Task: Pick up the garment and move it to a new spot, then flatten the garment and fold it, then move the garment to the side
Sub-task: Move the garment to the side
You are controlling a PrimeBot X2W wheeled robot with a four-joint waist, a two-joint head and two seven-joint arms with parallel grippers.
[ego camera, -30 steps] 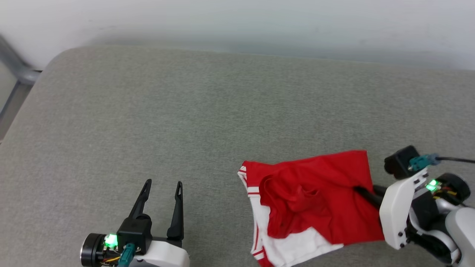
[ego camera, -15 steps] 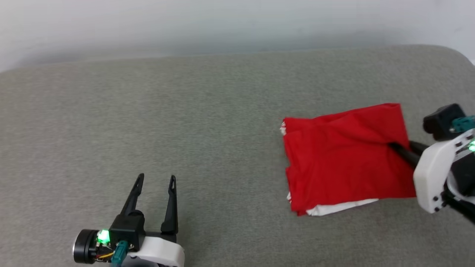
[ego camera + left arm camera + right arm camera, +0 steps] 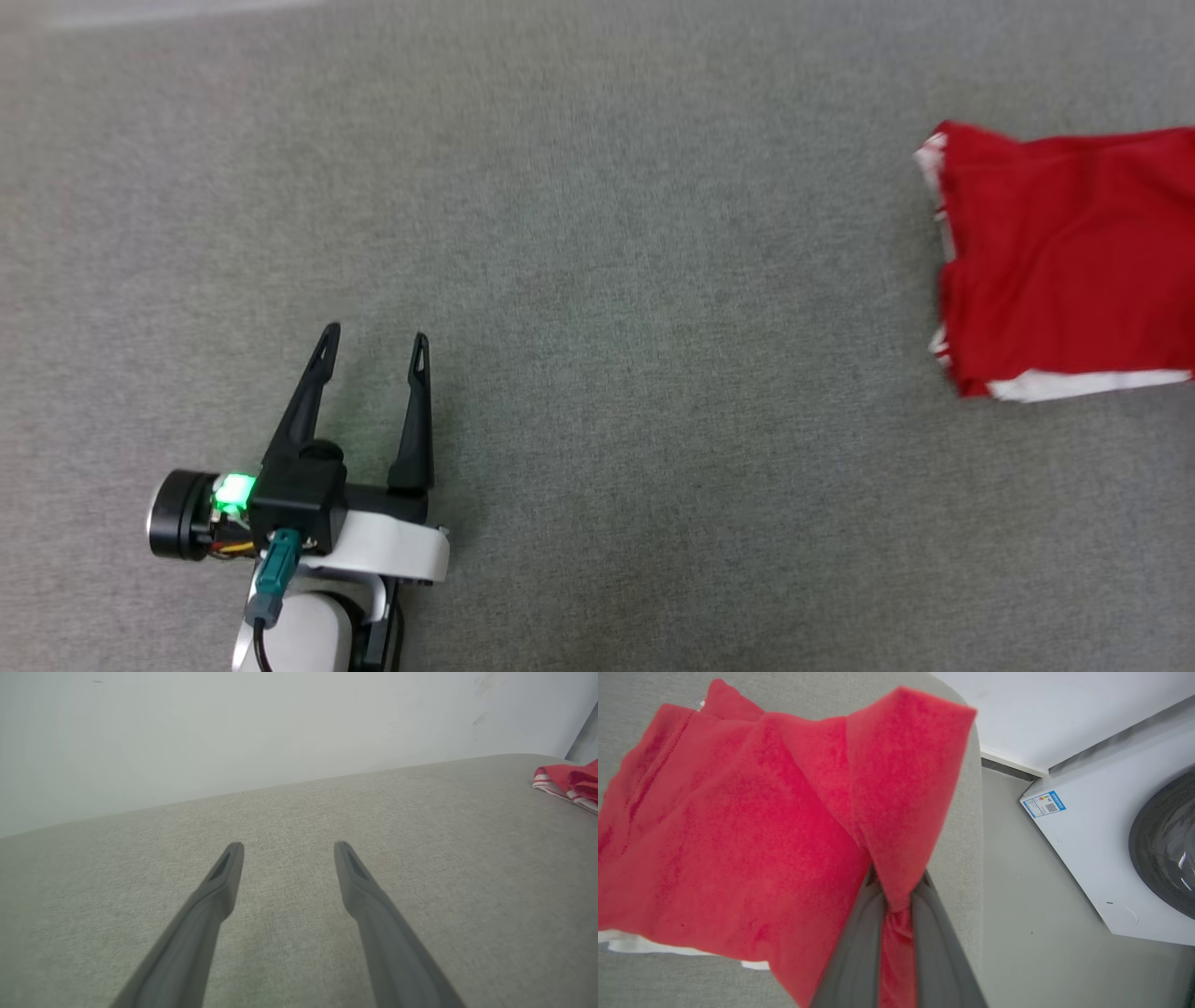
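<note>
The folded red garment (image 3: pixel 1064 261) lies at the right edge of the head view on the grey padded surface (image 3: pixel 597 280), white cloth and striped trim peeking from its left and lower edges. In the right wrist view my right gripper (image 3: pixel 892 905) is shut on a fold of the garment (image 3: pixel 738 826), its red cloth pinched between the two fingers near the surface's right edge. My left gripper (image 3: pixel 373 341) hovers open over bare surface at the lower left, far from the garment. From the left wrist, the left gripper (image 3: pixel 287 847) stands open and the garment (image 3: pixel 567 781) is a small red heap at far right.
A white washing machine (image 3: pixel 1106 835) with a dark round door stands on the floor right of the surface's edge. A pale wall (image 3: pixel 233 732) rises behind the far edge of the surface.
The head camera has swung, so the whole picture has shifted. The garment, held by my right gripper, has gone right with its held edge pulled up. The left gripper stays open.
</note>
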